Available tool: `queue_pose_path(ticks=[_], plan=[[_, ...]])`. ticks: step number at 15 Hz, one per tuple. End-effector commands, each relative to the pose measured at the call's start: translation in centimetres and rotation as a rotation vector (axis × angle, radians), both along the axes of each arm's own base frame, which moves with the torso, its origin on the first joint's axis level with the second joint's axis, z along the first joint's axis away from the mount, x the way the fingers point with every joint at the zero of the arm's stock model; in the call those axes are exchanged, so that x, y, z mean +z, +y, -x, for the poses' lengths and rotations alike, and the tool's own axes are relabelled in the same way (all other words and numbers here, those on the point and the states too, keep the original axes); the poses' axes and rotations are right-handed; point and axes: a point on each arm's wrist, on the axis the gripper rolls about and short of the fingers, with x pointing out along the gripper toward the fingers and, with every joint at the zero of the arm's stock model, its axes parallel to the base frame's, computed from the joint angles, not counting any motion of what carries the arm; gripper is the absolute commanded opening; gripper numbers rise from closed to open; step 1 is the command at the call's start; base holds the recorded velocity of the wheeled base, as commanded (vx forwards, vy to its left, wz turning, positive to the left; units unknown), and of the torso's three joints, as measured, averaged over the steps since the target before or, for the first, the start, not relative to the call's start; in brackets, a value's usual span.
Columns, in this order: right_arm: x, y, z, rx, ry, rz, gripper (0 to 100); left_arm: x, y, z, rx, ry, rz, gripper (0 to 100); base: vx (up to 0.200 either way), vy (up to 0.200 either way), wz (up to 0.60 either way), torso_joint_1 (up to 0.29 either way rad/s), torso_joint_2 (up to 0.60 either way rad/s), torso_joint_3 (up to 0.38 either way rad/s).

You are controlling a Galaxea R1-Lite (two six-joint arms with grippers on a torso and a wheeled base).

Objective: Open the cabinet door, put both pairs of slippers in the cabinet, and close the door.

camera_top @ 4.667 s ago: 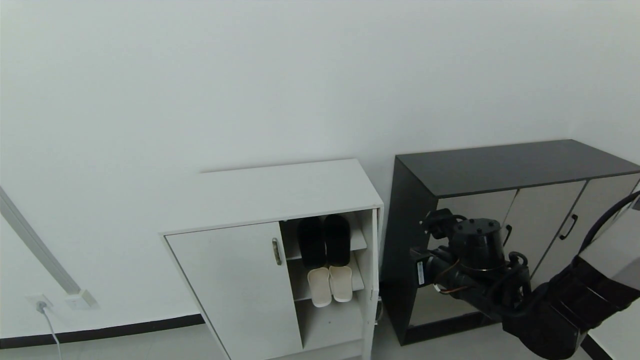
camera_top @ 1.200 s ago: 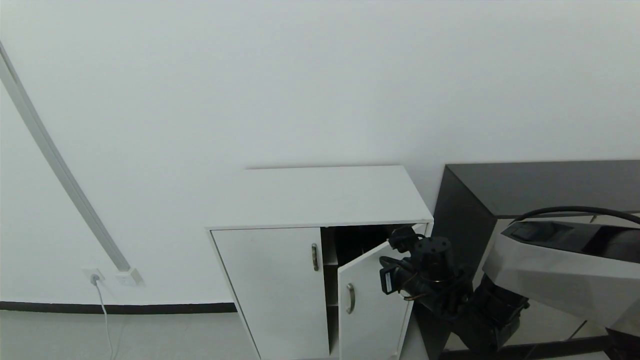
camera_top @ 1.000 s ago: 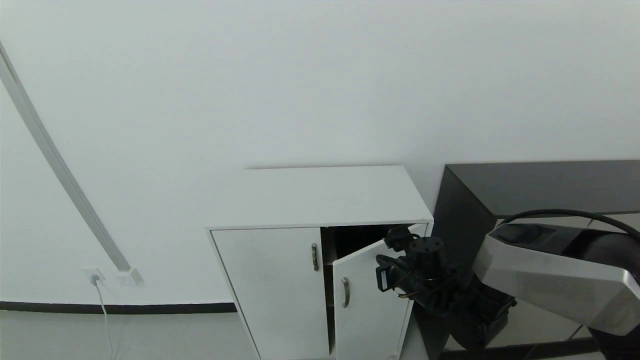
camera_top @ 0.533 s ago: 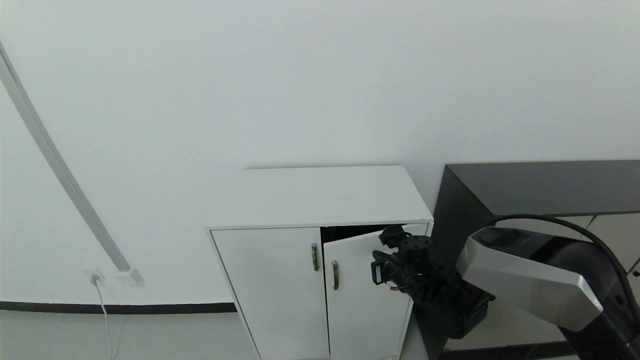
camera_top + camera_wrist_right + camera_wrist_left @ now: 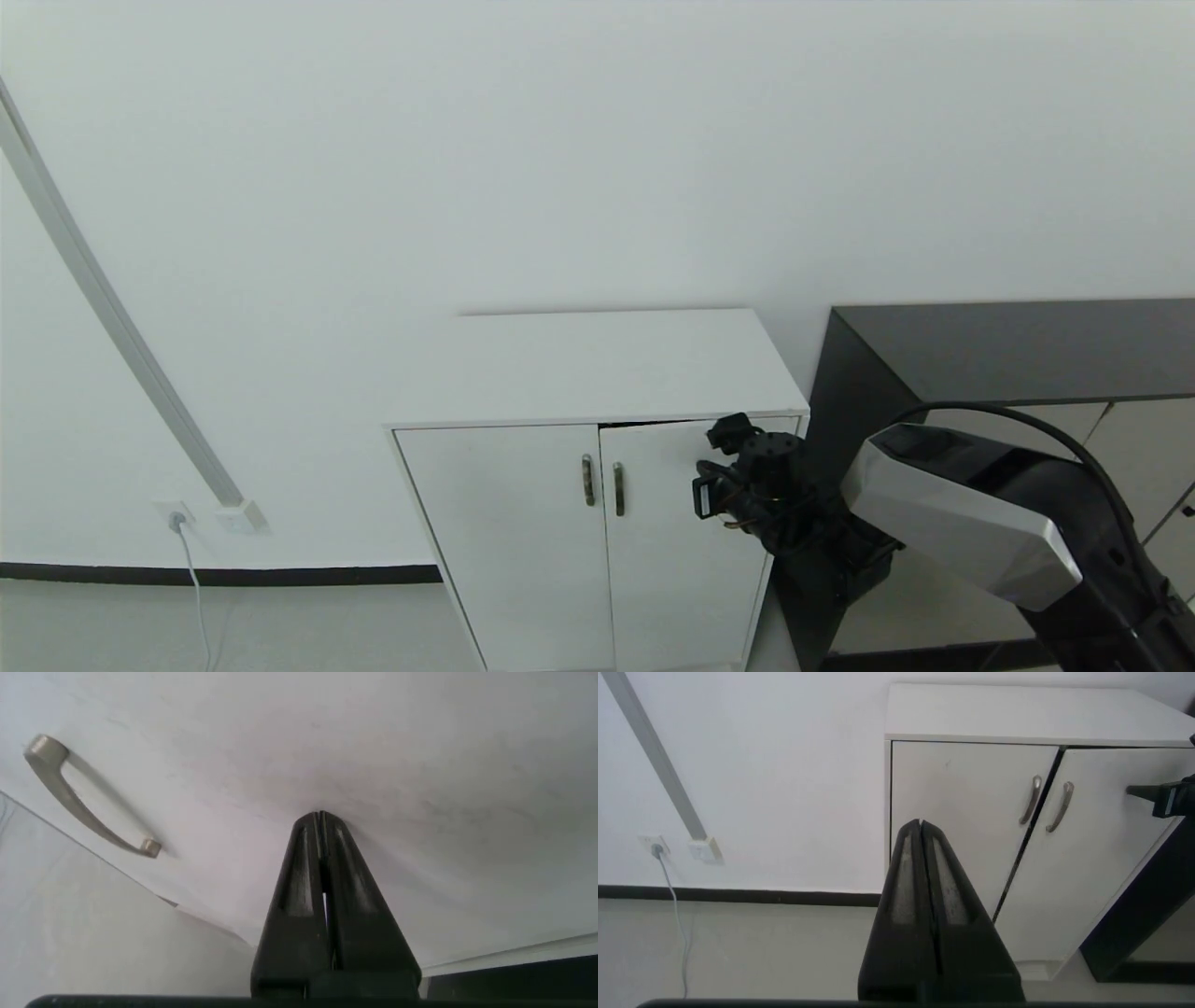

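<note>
The white cabinet (image 5: pixel 597 373) stands against the wall with both doors nearly flush. A thin dark slit shows along the top of its right door (image 5: pixel 672 560). The slippers are hidden behind the doors. My right gripper (image 5: pixel 321 818) is shut, its tips pressed against the right door (image 5: pixel 392 747), beside that door's metal handle (image 5: pixel 89 798). The right wrist (image 5: pixel 761 485) sits at the door's upper outer part. My left gripper (image 5: pixel 921 826) is shut on nothing and hangs well in front of the cabinet, facing the left door (image 5: pixel 962 831).
A black cabinet (image 5: pixel 980 345) stands directly to the right of the white one. A wall socket (image 5: pixel 173 518) with a hanging cable and a slanted conduit (image 5: pixel 103 299) are on the wall to the left. Open floor lies in front.
The right door swung from wide open to almost shut as my right gripper pushed it in toward the cabinet. The slippers went out of sight. The head camera shifted after the earliest frame.
</note>
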Motion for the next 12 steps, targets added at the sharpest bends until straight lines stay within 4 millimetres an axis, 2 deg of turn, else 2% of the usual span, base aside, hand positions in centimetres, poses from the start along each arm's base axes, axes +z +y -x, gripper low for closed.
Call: queue_pose_path(ticks=[1,12], plan=[[-0.60,-0.25,-0.48,-0.010,0.006,0.004,0,0.00,0.00,0.00,0.000,0.000,0.000,0,0.000,0.000,0.00,0.000,0.00,0.000],[-0.45,-0.32,-1.09,-0.022,-0.009,-0.004,0,0.00,0.00,0.00,0.000,0.000,0.000,0,0.000,0.000,0.00,0.000,0.00,0.000]])
